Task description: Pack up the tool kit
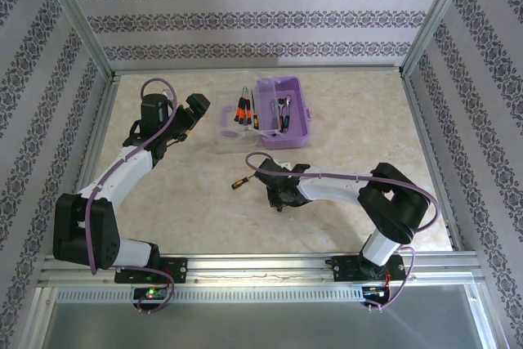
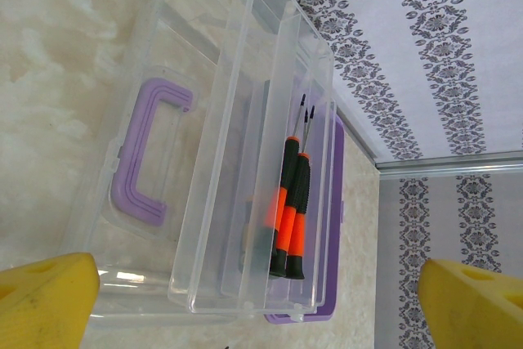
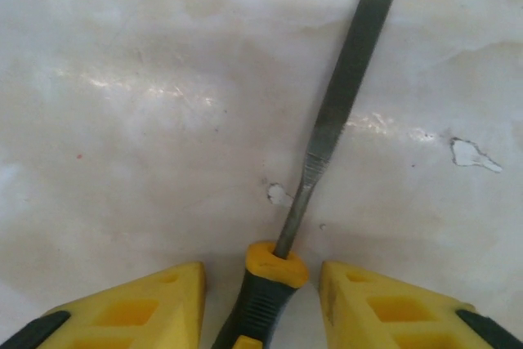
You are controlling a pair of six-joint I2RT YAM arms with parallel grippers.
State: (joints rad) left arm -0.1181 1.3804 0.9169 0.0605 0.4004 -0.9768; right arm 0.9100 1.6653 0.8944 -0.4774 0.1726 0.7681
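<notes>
The purple tool box [image 1: 298,120] lies open at the back centre, with its clear lid [image 1: 233,132] folded out to the left. Orange-and-black screwdrivers [image 1: 243,109] lie on the lid side and wrenches [image 1: 283,112] in the purple half. My left gripper [image 1: 194,114] hovers open just left of the lid; the left wrist view shows three screwdrivers [image 2: 290,202] inside the clear shell [image 2: 245,104]. My right gripper [image 1: 278,195] is down at the table, open. Its fingers [image 3: 172,300] straddle the yellow-and-black handle [image 3: 268,284] of a flat file [image 3: 347,71], with a gap on each side.
A small black-and-yellow screwdriver [image 1: 238,183] lies loose on the marble table, left of the right gripper. The box's purple carry handle [image 2: 135,161] faces the left gripper. Patterned walls and an aluminium frame [image 1: 78,22] close in the workspace.
</notes>
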